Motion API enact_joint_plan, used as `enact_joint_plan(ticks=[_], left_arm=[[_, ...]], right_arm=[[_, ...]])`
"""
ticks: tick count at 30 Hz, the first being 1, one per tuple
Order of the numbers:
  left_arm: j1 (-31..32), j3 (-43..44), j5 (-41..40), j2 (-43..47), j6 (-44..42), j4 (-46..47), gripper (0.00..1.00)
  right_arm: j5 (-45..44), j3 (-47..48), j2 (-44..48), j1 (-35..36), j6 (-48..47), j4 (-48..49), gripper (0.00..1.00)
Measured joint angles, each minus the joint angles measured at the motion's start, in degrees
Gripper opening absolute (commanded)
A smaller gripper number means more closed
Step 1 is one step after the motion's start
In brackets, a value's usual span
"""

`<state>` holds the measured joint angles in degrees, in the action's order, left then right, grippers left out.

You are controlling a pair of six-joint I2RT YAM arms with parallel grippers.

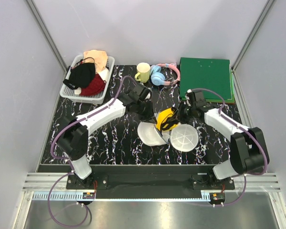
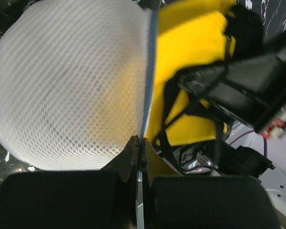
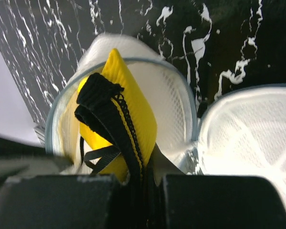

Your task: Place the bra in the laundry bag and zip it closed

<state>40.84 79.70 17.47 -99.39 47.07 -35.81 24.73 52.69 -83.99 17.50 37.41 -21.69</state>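
Observation:
The laundry bag (image 1: 183,137) lies open as two white mesh domes at the table's middle. My left gripper (image 1: 150,114) is shut on the zipper rim of its left half, lifting that edge. In the left wrist view the gripper (image 2: 143,148) pinches the rim, with the mesh dome (image 2: 71,90) on the left and the bra (image 2: 195,43) on the right. My right gripper (image 1: 180,114) is shut on the yellow bra (image 1: 165,117) by its black trim. In the right wrist view the gripper (image 3: 150,167) holds the folded bra (image 3: 128,95) partly inside the left half (image 3: 174,95).
A white slatted basket (image 1: 97,98) with black, dark red and peach garments stands at the back left. A yellow mug (image 1: 143,72), blue and pink headphones (image 1: 162,75) and a green board (image 1: 205,78) lie along the back.

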Motion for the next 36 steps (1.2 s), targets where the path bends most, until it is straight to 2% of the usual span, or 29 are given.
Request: enact_joint_plan(ticks=[6,7,10,11,13,17,20,22,24,25,30,32,36], left_arm=[[2.03,-0.04,-0.11,0.02,0.00,0.04,0.00],[2.16,-0.04,-0.11,0.02,0.00,0.04,0.08],[2.27,-0.17,-0.15,0.02,-0.15,0.17,0.40],[2.27,-0.55,-0.22,0.17,-0.28,0.46,0.55],[2.25,-1.73,-0.63,0.81,-0.52,0.50,0.58],[1.81,-6.16,-2.91,5.40,-0.02,-2.56,0.52],[1.22,-12.33,-5.07,12.61,1.79,-5.31,0.40],[0.44,-17.79,-5.97,18.14,3.93,-6.78,0.26],[-0.50,-23.63,-5.97,22.08,5.99,-6.88,0.18],[-0.85,-25.68,-5.95,22.56,7.04,-6.62,0.18],[-1.99,-32.54,-5.49,17.51,10.38,-3.19,0.15],[-2.14,-32.48,-5.51,13.92,10.49,-0.90,0.10],[-2.67,-29.24,-6.01,5.42,9.05,1.60,0.09]], right_arm=[[2.40,-1.07,-6.01,0.98,4.61,7.34,0.00],[3.21,-1.07,-7.65,1.55,5.25,8.76,0.00],[4.87,-1.18,-10.95,3.19,6.54,10.84,0.00],[5.22,-1.31,-11.34,3.65,6.75,11.26,0.00],[6.21,-1.40,-11.34,4.00,6.86,11.78,0.00],[7.06,-1.40,-11.37,4.00,6.64,12.87,0.00],[8.04,-1.40,-11.37,4.00,6.03,12.85,0.00],[8.57,-1.40,-11.37,4.00,5.64,12.81,0.00],[9.16,-1.42,-11.34,4.00,4.98,12.70,0.00],[9.29,-1.42,-11.34,4.00,4.72,12.55,0.00],[9.49,-1.75,-11.34,4.00,3.37,11.87,0.00],[9.86,-1.77,-11.34,4.20,2.84,11.58,0.00],[10.56,-1.77,-11.37,5.64,1.73,11.13,0.00]])
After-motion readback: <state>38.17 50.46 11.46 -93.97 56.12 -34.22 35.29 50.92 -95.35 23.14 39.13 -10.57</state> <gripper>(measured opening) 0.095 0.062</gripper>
